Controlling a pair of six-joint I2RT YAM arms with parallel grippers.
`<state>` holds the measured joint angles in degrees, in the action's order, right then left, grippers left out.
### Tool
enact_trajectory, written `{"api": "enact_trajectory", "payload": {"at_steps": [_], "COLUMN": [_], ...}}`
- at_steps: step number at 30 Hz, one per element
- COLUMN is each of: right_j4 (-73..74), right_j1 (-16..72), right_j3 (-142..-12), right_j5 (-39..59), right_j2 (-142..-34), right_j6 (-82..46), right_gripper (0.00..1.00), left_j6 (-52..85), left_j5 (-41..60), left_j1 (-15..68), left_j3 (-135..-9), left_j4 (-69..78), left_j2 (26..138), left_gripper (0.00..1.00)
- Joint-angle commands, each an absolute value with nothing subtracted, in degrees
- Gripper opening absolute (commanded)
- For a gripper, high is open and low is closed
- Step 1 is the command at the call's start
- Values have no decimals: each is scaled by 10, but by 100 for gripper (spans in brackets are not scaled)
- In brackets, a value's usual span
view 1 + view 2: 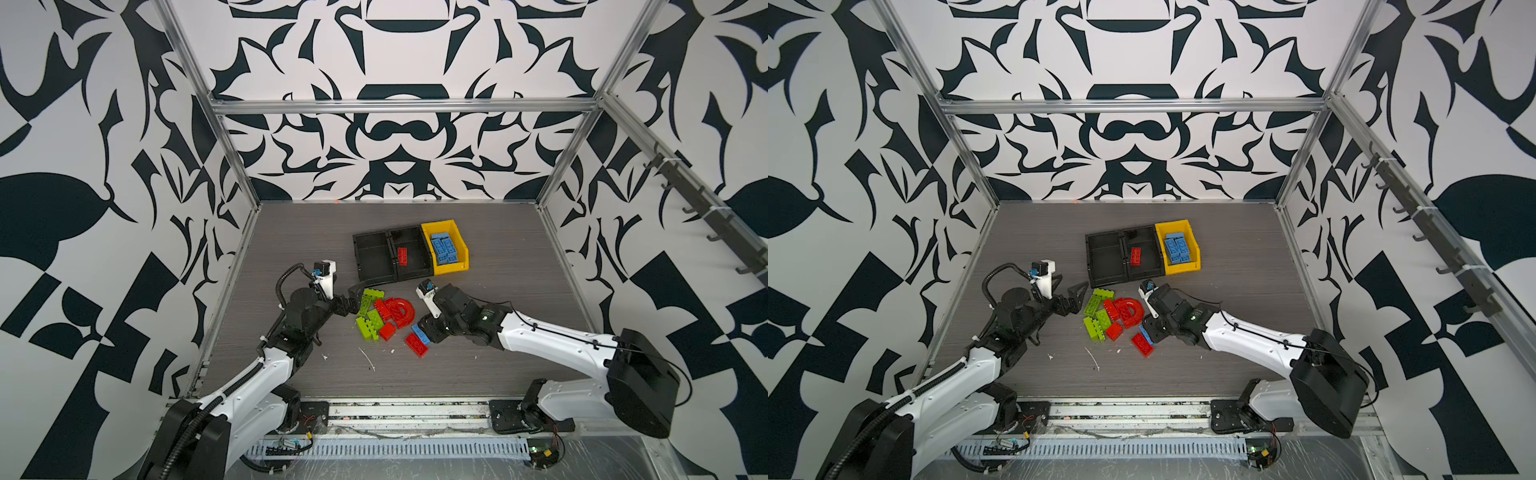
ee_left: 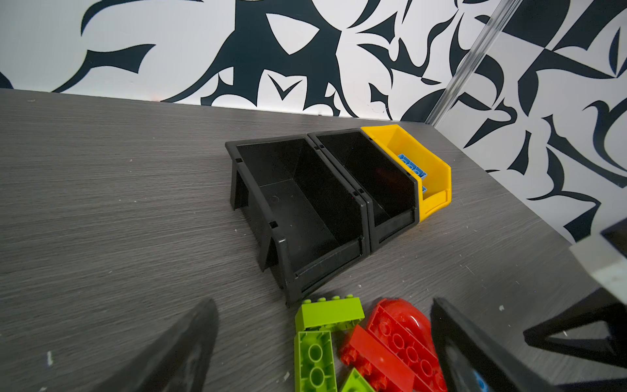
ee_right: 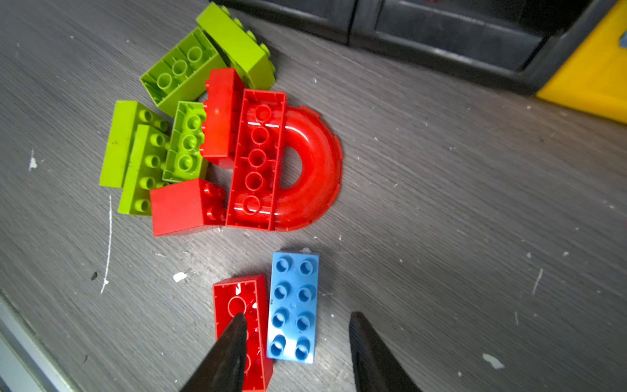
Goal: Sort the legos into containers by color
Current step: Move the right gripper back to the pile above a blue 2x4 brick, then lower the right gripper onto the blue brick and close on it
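The yellow bin (image 1: pixel 462 243) holds blues (image 1: pixel 444 248), and one black bin (image 1: pixel 409 239) holds a red (image 1: pixel 402 256). The pile (image 1: pixel 384 313) remains. The left gripper (image 1: pixel 1082 296) gapes empty, while the right gripper (image 3: pixel 298 316) stands spread astride a blue brick (image 3: pixel 294 281).

Robotics lab test cell, as I see it remotely.
My left arm (image 1: pixel 257 374) and right arm (image 1: pixel 552 338) sit on a rail (image 1: pixel 407 411) inside an aluminium frame (image 1: pixel 399 106) with patterned walls (image 1: pixel 83 124).

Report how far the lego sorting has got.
Done: blue bricks in the yellow bin, one red brick in the middle black bin. In hand: the right gripper, open, is over a loose blue brick. Remaining: green and red pile; the leftmost black bin is empty.
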<state>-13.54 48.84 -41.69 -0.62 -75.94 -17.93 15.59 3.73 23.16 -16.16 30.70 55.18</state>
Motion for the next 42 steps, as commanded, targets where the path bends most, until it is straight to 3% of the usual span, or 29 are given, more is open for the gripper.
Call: {"api": "enact_trajectory", "payload": {"at_steps": [1,24,42], "right_j4": [-103,-109,-162], "right_j1": [492,518,508], "right_j3": [-419,-435,-435], "right_j5": [-20,-29,-130], "right_j2": [-767,-840,-838], "right_j6": [-194,-184,-229], "right_gripper": [51,51,52], "left_j6": [154,154,154], "left_j5": [31,35,35], "left_j1": [232,232,232], "left_j3": [-168,-168,-168], "left_j4": [302,301,299], "left_j2": [542,536,535], "left_gripper": [100,100,100]}}
